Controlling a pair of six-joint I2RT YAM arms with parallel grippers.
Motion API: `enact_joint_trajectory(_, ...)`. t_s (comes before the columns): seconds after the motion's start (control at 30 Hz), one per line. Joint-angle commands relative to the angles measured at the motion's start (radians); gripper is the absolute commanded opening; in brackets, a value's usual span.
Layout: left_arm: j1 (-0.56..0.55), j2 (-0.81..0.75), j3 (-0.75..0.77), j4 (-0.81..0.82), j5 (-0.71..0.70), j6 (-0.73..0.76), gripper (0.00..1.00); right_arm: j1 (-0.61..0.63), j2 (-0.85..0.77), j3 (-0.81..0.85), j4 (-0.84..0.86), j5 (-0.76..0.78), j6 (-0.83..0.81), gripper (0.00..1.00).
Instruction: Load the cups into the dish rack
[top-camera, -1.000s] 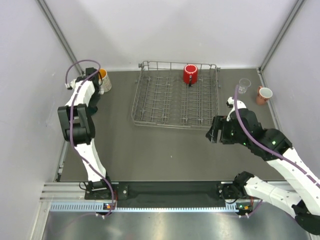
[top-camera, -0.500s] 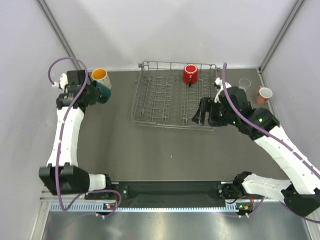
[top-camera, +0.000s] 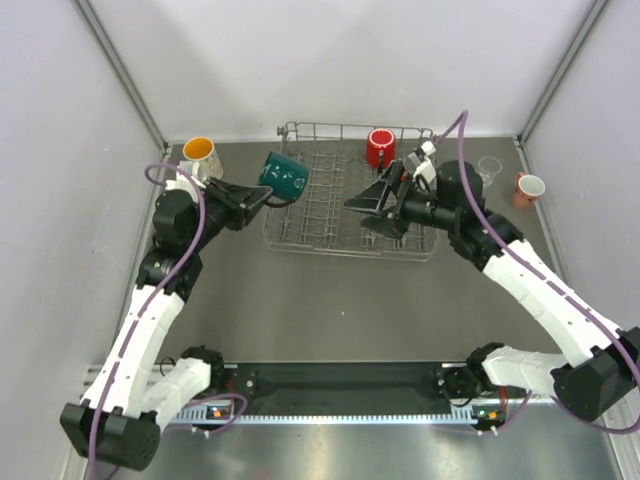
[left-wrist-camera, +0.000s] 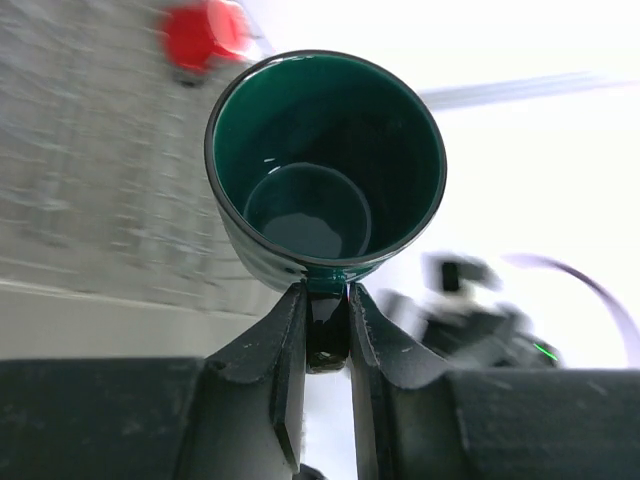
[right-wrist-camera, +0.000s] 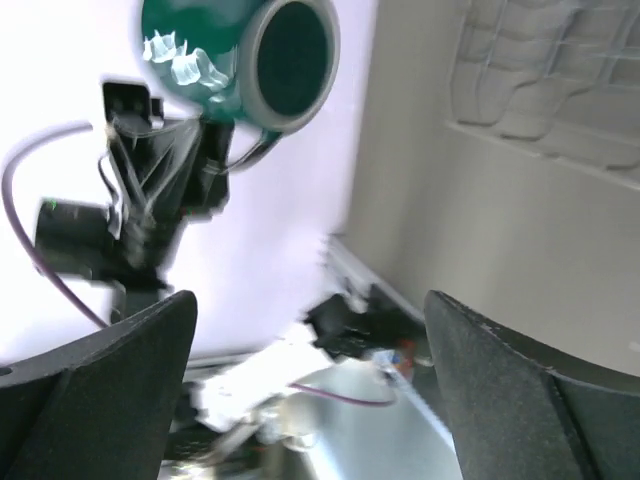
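Observation:
My left gripper (top-camera: 260, 193) is shut on the handle of the dark green mug (top-camera: 284, 175) and holds it in the air, tipped on its side, over the left edge of the dish rack (top-camera: 300, 222). In the left wrist view the fingers (left-wrist-camera: 285, 340) pinch the handle below the green mug (left-wrist-camera: 325, 165). My right gripper (top-camera: 368, 212) hovers open and empty over the rack's middle and faces the green mug (right-wrist-camera: 240, 60). A red mug (top-camera: 380, 148) stands in the rack's far row. The white speckled mug (top-camera: 200, 158) sits far left, and the clear glass (top-camera: 489, 170) and salmon-pink mug (top-camera: 527, 189) far right.
The rack's raised wire sides and prongs lie directly under both grippers. Grey walls close in the table on the left, the right and the back. The arm bases and a metal rail (top-camera: 340, 410) run along the near edge.
My left arm has lifted the green mug from beside the speckled mug and carried it right to the rack's left edge. My right arm has swung left over the rack and its jaws have widened.

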Motion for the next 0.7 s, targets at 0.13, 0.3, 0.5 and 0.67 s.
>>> enact_joint_trajectory(0.13, -0.163, -0.112, -0.032, 0.387, -0.065, -0.157, 0.00, 0.080, -0.013, -0.189, 0.615, -0.031, 0.413, 0.99)
enact_joint_trajectory(0.3, -0.256, -0.089, -0.029, 0.415, -0.118, -0.174, 0.00, 0.135, 0.004, -0.212, 0.789, 0.040, 0.450, 0.99)
enact_joint_trajectory(0.5, -0.365, -0.046, -0.019, 0.477, -0.162, -0.167, 0.00, 0.180, 0.027, -0.189, 0.837, 0.091, 0.440, 0.95)
enact_joint_trajectory(0.67, -0.411, -0.006, -0.009, 0.497, -0.161, -0.165, 0.00, 0.207, 0.036, -0.224, 0.906, 0.143, 0.483, 0.87)
